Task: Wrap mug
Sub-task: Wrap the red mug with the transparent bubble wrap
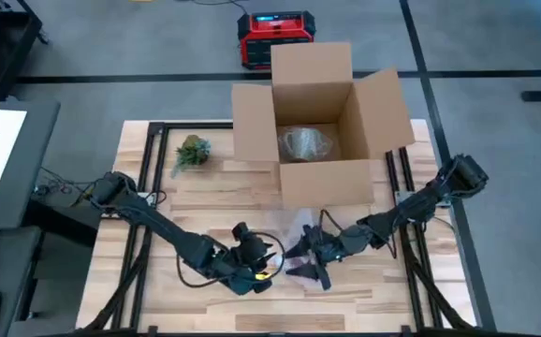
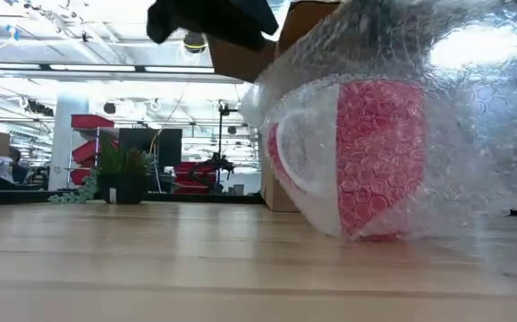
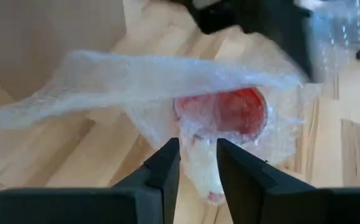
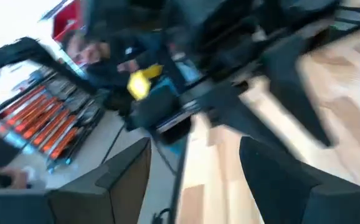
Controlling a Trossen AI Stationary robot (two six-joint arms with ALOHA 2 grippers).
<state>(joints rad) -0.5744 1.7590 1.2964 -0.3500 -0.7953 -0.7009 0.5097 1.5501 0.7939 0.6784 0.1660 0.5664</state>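
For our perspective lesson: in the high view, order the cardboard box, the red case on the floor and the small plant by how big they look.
1. cardboard box
2. red case
3. small plant

Both arms are dark, near-black, built of slim tubular links joined by rounded, bulkier joint housings. The left arm carries a thin black cable looping beside its wrist, and a small yellow patch shows by the left gripper. That gripper's two fingers are flat, matte charcoal plates — tapered, with squared tips. The right gripper has angular dark fingers of the same make — broad at the base.
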